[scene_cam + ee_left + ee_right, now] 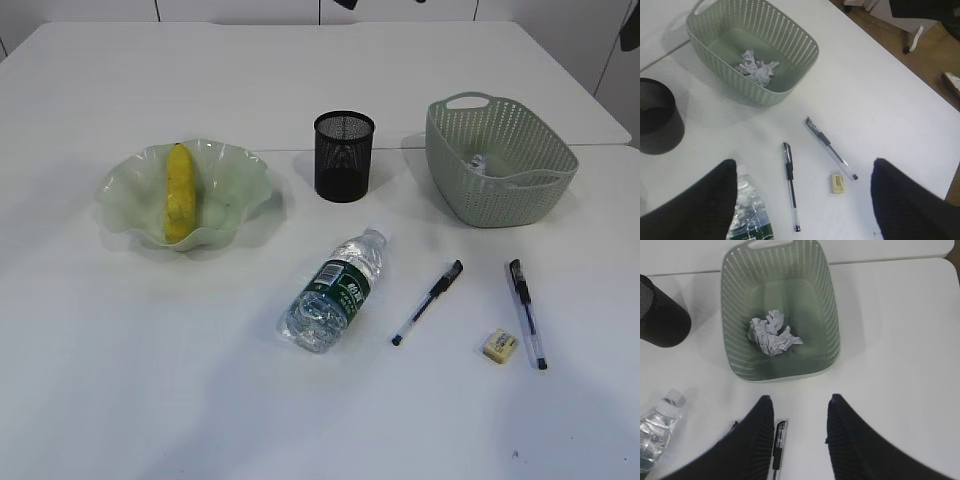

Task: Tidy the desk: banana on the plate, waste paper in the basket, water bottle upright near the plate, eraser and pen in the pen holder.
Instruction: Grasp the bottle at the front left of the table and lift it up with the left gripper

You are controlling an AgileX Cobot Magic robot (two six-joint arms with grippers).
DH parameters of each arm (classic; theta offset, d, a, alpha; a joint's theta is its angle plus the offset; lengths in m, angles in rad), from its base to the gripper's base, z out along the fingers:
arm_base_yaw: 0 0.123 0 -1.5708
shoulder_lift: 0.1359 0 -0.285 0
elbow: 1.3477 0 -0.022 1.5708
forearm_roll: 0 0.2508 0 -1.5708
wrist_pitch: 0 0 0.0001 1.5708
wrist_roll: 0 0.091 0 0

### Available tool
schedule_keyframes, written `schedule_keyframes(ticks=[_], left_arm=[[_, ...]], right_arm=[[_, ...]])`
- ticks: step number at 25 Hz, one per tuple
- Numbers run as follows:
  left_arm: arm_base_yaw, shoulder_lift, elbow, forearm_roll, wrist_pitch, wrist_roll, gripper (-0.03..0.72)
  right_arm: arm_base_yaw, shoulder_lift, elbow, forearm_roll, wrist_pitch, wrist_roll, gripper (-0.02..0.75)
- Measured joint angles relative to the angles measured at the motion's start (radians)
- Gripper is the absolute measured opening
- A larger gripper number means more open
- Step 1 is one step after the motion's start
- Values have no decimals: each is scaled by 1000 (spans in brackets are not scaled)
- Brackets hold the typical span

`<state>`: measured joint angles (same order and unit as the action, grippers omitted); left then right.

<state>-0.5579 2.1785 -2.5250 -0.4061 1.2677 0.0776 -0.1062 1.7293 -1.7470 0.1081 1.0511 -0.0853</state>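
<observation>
A white bench (120,400) is seen carrying a plate (125,185) at left, a pen holder (343,156) centre, a basket (497,165) far right; a lying bottle (335,290), two pens (427,301) (526,312) and an eraser (499,346) lie nearer.

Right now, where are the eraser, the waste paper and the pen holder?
eraser (499,346): exterior view, its top face.
waste paper (771,333): right wrist view, middle of the crumpled ball.
pen holder (343,162): exterior view, its mesh wall.
</observation>
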Motion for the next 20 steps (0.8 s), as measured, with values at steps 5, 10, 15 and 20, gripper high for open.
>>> schedule_keyframes(ticks=[5, 10, 15, 20], left_arm=[[0, 0, 0, 21, 0, -3, 592], [-1, 0, 0, 48, 0, -15, 592], [-1, 0, 71, 48, 0, -33, 592], [-2, 11, 158, 96, 0, -36, 592]], right_arm=[[0, 0, 0, 4, 44, -4, 272], [0, 0, 0, 4, 83, -7, 272], [0, 0, 0, 4, 90, -7, 272], [0, 0, 0, 4, 90, -7, 272]])
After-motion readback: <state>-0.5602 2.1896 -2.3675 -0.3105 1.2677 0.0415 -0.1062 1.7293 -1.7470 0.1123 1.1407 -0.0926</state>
